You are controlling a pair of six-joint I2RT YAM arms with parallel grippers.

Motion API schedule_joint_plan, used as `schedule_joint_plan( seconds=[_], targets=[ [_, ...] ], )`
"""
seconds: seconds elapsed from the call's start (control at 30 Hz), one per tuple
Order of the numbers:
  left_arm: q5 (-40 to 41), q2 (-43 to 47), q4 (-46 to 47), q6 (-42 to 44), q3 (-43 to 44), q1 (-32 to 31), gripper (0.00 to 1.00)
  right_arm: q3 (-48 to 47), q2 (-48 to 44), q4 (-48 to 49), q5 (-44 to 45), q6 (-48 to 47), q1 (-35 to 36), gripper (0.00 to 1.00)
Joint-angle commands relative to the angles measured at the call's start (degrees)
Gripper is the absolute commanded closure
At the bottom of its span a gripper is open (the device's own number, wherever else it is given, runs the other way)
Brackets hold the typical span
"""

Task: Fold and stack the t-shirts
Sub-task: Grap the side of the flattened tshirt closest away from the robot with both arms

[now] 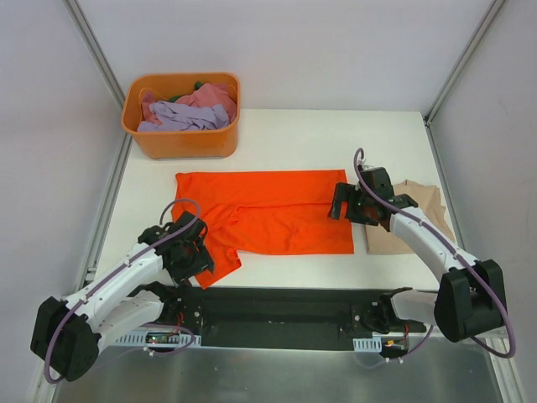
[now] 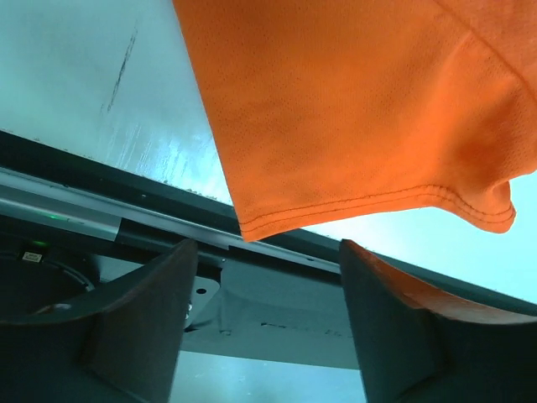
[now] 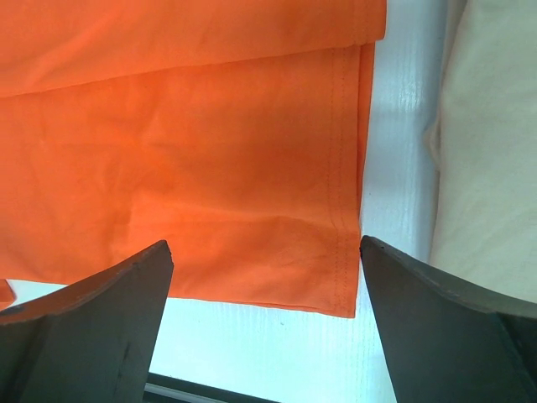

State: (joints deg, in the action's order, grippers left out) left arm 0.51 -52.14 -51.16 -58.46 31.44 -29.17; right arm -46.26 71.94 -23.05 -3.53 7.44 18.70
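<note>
an orange plastic basket (image 1: 180, 149) with rounded corners is seen at the far left of the white table (image 1: 336, 134). it is filled with crumpled clothes (image 1: 186, 111) in lilac and pink, with a bit of green at the back.

an orange t-shirt (image 1: 277, 210) is spread flat across the middle of the table, one sleeve reaching the near edge. its fabric is shown as a fine knit with a double-stitched hem. a tan shirt (image 1: 419, 220), folded into a neat rectangle, is laid just beside its right edge, with a strip of bare table between them.

the left gripper (image 2: 264, 323) is held over the sleeve hem with its jaws wide apart and nothing between them. the right gripper (image 3: 267, 327) is likewise spread apart, above the orange shirt's right hem, with nothing gripped.
</note>
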Motion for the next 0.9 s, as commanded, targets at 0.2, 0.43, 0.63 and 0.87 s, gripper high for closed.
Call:
schedule_joint_plan(
  seconds=[0.2, 0.43, 0.63, 0.87],
  targets=[
    [-1.22, -1.03, 1.23, -4.13, -2.79, -2.56, 0.54, -0.06, -2.24, -1.56, 2.74, -1.73, 0.20, 0.04],
    [-1.82, -4.28, 6.14, -3.60, -4.28, -2.56, 0.55, 0.38, -1.54, -1.47, 2.65, -1.47, 0.20, 0.04],
    [-1.48, -6.40, 6.42, -3.86, -5.25, -2.56, 0.60, 0.64, -0.49, -1.03, 2.83, -0.94, 0.20, 0.04],
    [-1.65, -6.39, 8.08, -4.82, -6.39, -2.56, 0.73, 0.73, 0.22, -0.77, 3.18, -0.76, 0.20, 0.04]
  ],
)
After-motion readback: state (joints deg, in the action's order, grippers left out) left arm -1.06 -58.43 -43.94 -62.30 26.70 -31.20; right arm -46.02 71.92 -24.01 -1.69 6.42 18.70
